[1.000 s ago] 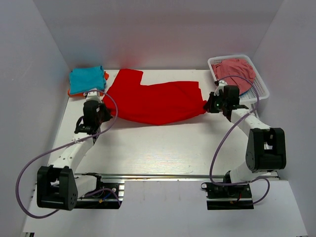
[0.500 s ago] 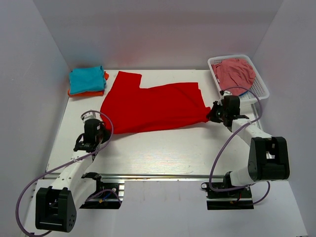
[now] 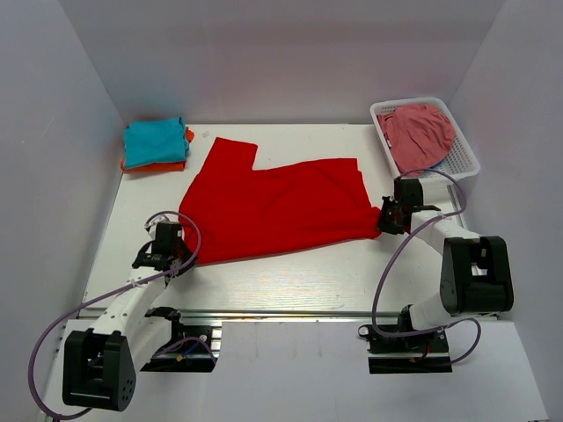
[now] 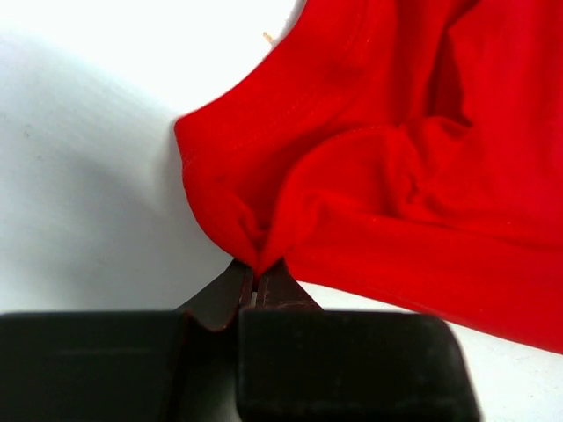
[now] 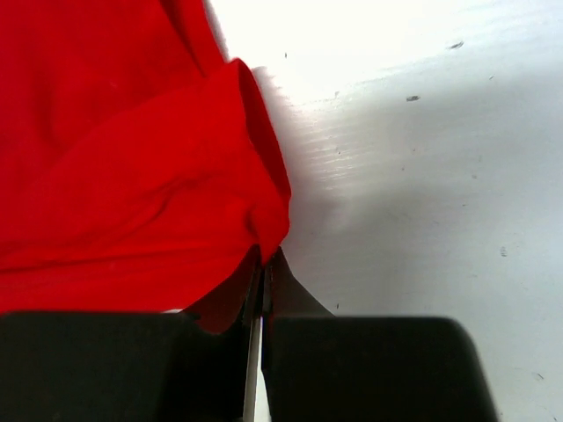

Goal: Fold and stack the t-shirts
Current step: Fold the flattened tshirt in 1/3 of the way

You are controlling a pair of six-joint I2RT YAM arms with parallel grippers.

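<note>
The bright red t-shirt (image 3: 273, 207) lies spread across the middle of the white table. My left gripper (image 3: 173, 251) is shut on its near left corner, and the pinched red cloth (image 4: 352, 176) bunches up just ahead of the closed tips (image 4: 257, 274). My right gripper (image 3: 385, 218) is shut on the shirt's right corner, with the red cloth (image 5: 132, 176) gathered at its closed tips (image 5: 266, 260). A folded teal t-shirt (image 3: 155, 141) sits on a folded orange one (image 3: 157, 165) at the far left corner.
A white basket (image 3: 457, 163) at the far right holds a crumpled pink garment (image 3: 418, 130). White walls close in the table on the left, back and right. Purple cables loop from both arms over the near table.
Both grippers have pulled the red shirt toward the near edge, the left one moving furthest. The shirt now lies lower and flatter, clear of the teal and orange pile.
</note>
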